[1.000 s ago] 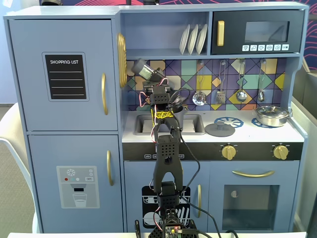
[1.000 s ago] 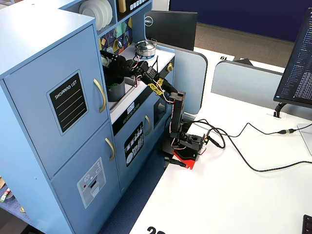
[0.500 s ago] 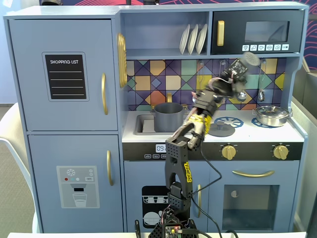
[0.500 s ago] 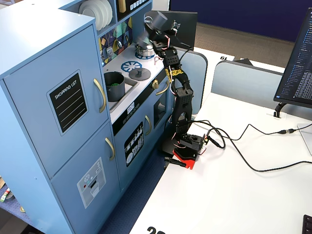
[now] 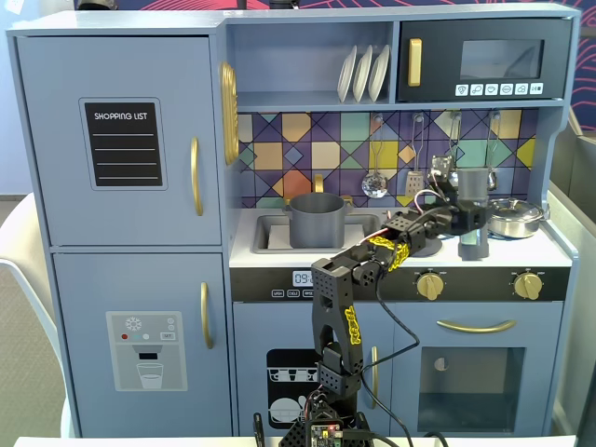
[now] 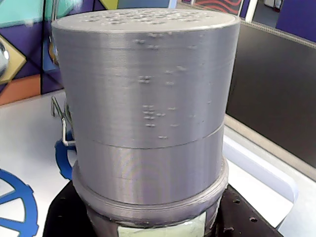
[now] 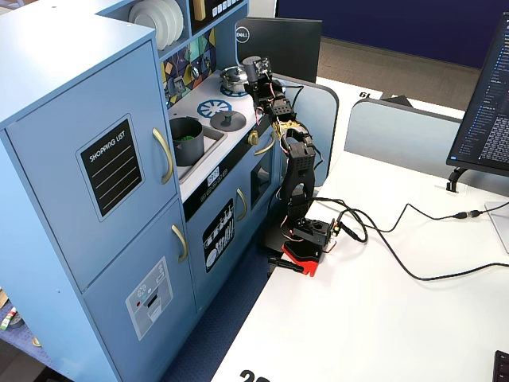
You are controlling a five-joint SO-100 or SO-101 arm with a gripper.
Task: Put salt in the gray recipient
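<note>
The salt (image 5: 474,186) is a gray cylinder with a perforated top, upright over the right front of the toy counter. My gripper (image 5: 472,223) is shut on its lower body. In the wrist view the salt (image 6: 148,98) fills the frame, with black jaws on both sides of its base and a strip of pale green label (image 6: 163,230) at the bottom edge. Whether its base touches the counter cannot be told. The gray recipient (image 5: 317,219) stands in the sink well to the left, apart from the gripper. From the side, the recipient (image 7: 187,140) shows something green inside, and the salt (image 7: 254,67) is near the stove's far end.
A shiny steel pan (image 5: 514,216) sits just right of and behind the salt. A flat gray lid with a knob (image 7: 227,119) lies in front of the near burner. Utensils (image 5: 375,183) hang on the backsplash. Gold stove knobs (image 5: 429,285) line the counter front.
One second ago the gripper held the salt tilted above the recipient at the sink. It then swung up and right, and now holds the salt upright and low by the stove.
</note>
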